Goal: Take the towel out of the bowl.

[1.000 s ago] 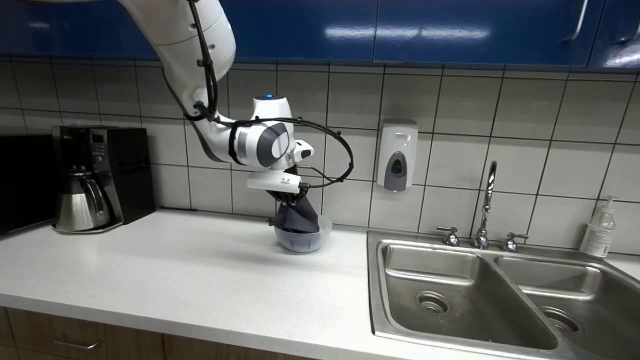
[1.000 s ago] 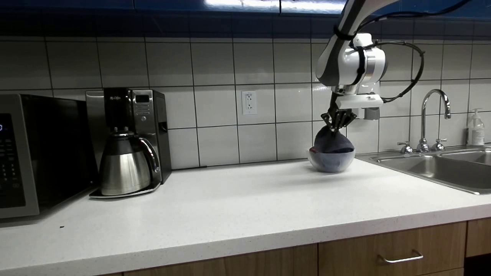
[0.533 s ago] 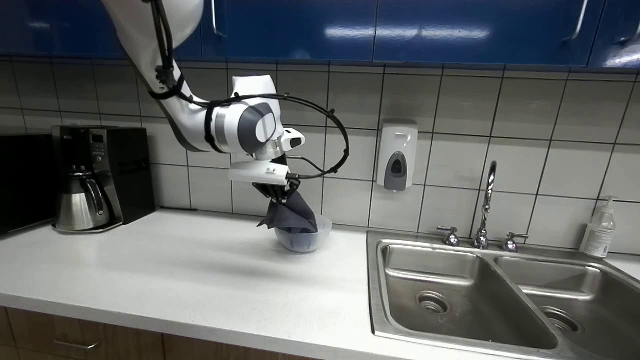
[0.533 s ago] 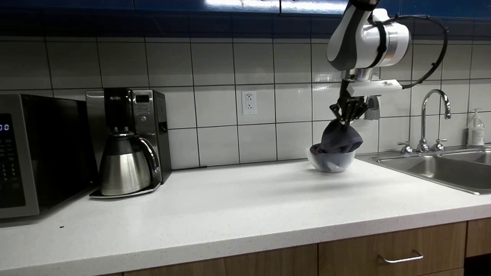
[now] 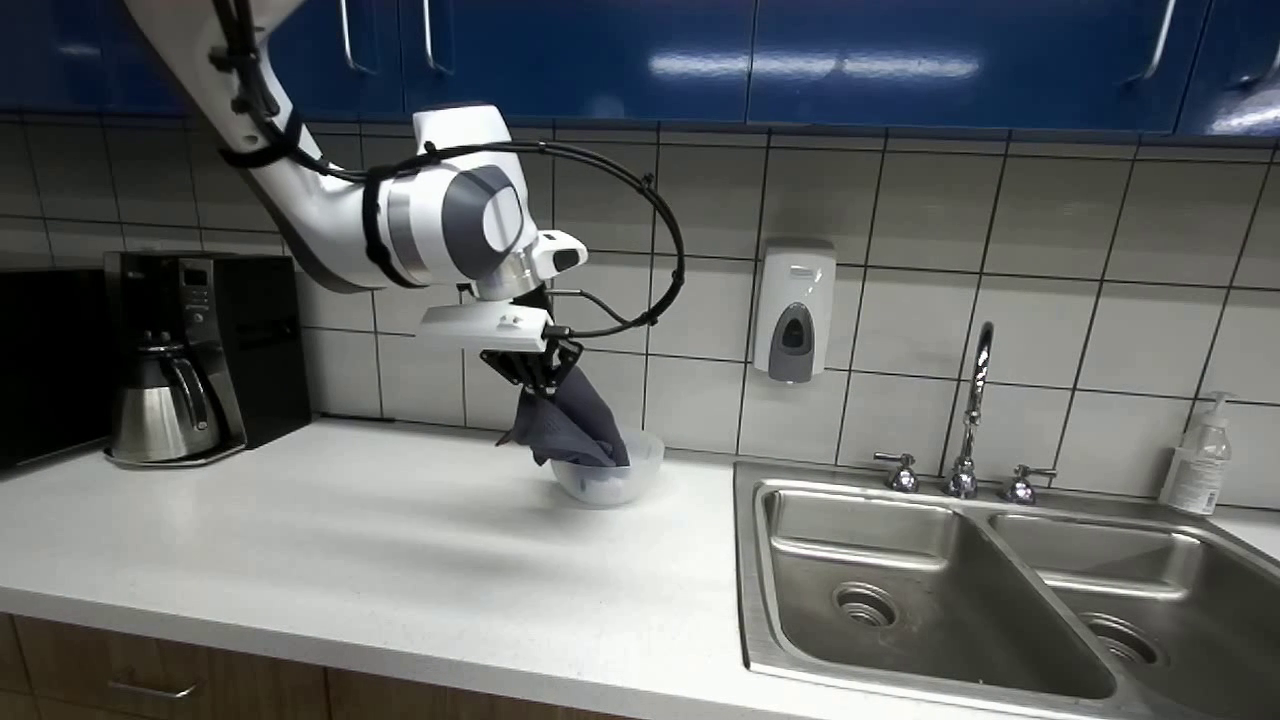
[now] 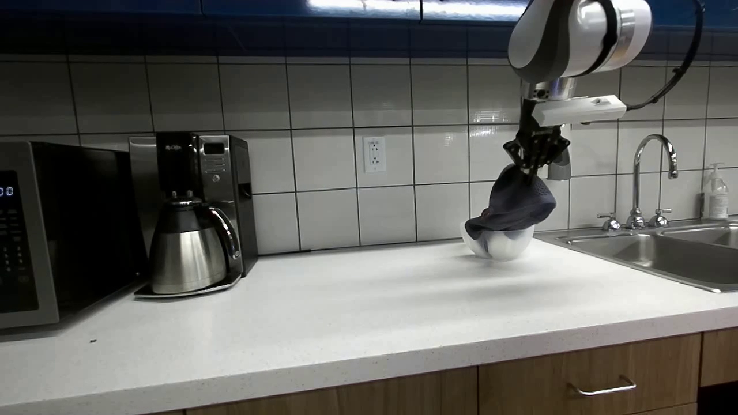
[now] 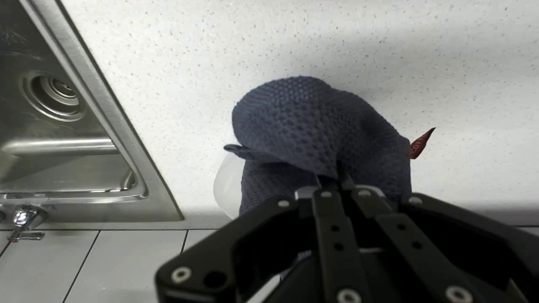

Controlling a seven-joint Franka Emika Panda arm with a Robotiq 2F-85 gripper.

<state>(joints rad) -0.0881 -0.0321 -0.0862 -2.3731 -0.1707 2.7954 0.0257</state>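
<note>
The gripper (image 5: 541, 388) has risen since the earlier frame, lifting the towel (image 6: 519, 202) with it — the jaws are clenched on its upper folds. Its lower end still reaches into the bowl (image 6: 510, 245), one corner hanging past the rim. The edge of the sink (image 5: 752, 560) lies near the bowl — on the opposite side, counter (image 6: 357, 305) stretches wide to the coffee maker (image 6: 195, 219).

Dark towel (image 6: 515, 202) in the hand (image 6: 528, 171), lower folds at the bowl (image 6: 511, 246).
</note>
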